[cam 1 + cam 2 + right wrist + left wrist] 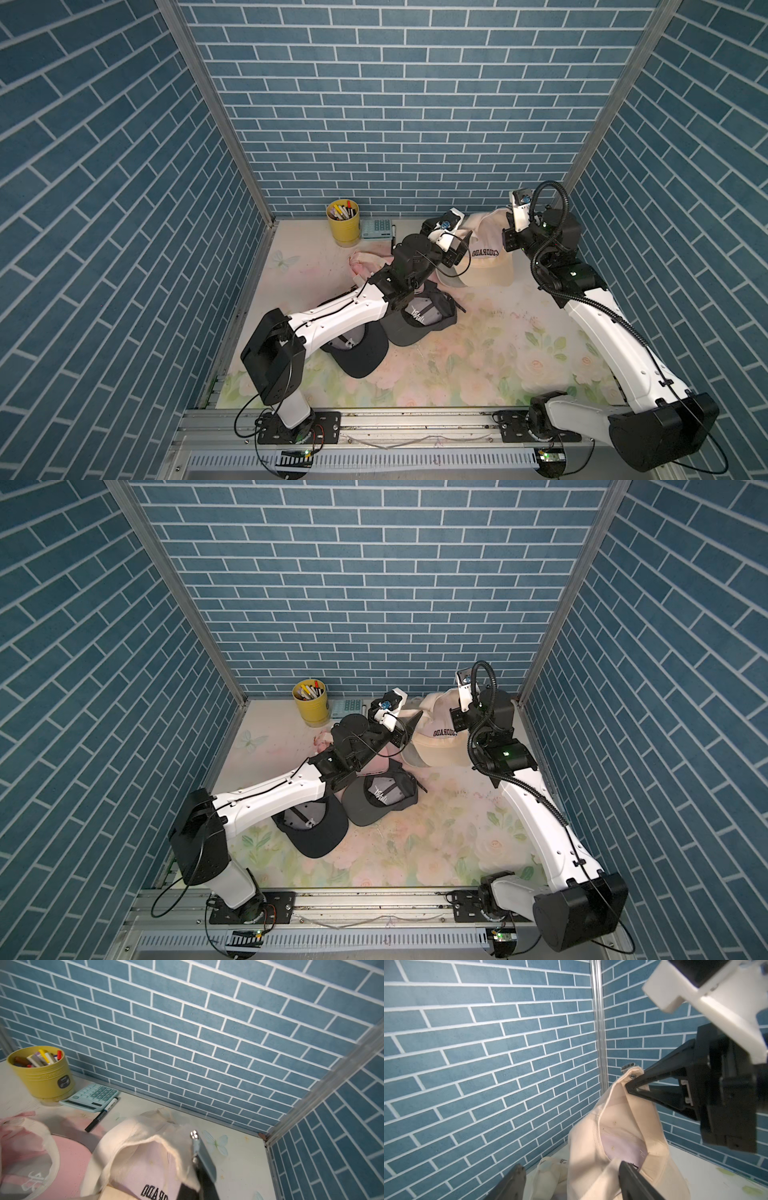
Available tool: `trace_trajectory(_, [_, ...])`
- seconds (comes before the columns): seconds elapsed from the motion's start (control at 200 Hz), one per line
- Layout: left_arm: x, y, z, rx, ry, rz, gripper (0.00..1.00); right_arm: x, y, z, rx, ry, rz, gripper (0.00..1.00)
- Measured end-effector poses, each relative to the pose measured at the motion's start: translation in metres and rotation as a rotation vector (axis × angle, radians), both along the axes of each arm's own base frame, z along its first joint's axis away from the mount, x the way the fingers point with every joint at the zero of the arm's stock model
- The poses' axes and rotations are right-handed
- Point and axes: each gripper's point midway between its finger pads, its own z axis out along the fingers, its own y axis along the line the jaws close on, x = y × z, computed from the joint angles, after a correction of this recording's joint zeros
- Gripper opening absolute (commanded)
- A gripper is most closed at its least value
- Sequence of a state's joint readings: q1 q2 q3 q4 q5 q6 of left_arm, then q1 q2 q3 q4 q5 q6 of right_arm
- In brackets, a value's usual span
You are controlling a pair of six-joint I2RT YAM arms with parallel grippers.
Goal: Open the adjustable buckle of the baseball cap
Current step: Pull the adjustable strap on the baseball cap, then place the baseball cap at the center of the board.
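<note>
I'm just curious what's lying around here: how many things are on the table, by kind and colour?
cream cap: 2
pink cap: 1
grey cap: 1
black cap: 1
cup: 1
calculator: 1
loose pen: 1
Total: 8

You see two cream caps, one with black letters, a pink cap (68,1157), two dark grey caps (400,333), a yellow pot (344,232), a mint calculator (376,228), blue brick walls (415,104) with white lines, a table (478,353) with pale flowers.

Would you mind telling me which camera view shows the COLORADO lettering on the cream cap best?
A top view: both show the whole COLORADO lettering on the front of the cream cap. The right wrist view shows only its last letters; the left wrist view shows only the cap's inside.
</note>
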State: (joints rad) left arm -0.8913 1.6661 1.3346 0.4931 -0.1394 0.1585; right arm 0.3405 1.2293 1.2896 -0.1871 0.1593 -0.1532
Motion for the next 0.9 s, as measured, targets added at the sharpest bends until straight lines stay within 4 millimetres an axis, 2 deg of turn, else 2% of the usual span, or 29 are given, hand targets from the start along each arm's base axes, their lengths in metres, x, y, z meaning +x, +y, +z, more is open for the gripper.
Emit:
trace_trajectory(0.275, [-0.036,-0.031,0.000,-0.014,-0.034,-0.115,0.77,0.010,-0.026,0.024,0.089,0.074,-0.336,0.00])
trace_trajectory(0.415, [-0.043,-0.043,-0.028,-0.016,-0.017,-0.154,0.78,0.009,-0.028,0.026,0.089,0.088,-0.454,0.00])
trace_trajectory(0.635, [-0.039,-0.082,-0.074,-0.003,0.023,-0.228,0.79,0.009,-0.028,0.027,0.094,0.113,-0.597,0.00])
trace_trajectory(0.765, [-0.040,-0.097,-0.087,-0.018,0.036,-0.270,0.79,0.006,-0.027,0.028,0.101,0.115,-0.653,0.00])
trace_trajectory(0.9, [-0.045,-0.110,-0.089,-0.047,0.037,-0.318,0.79,0.001,-0.025,0.030,0.111,0.108,-0.691,0.00])
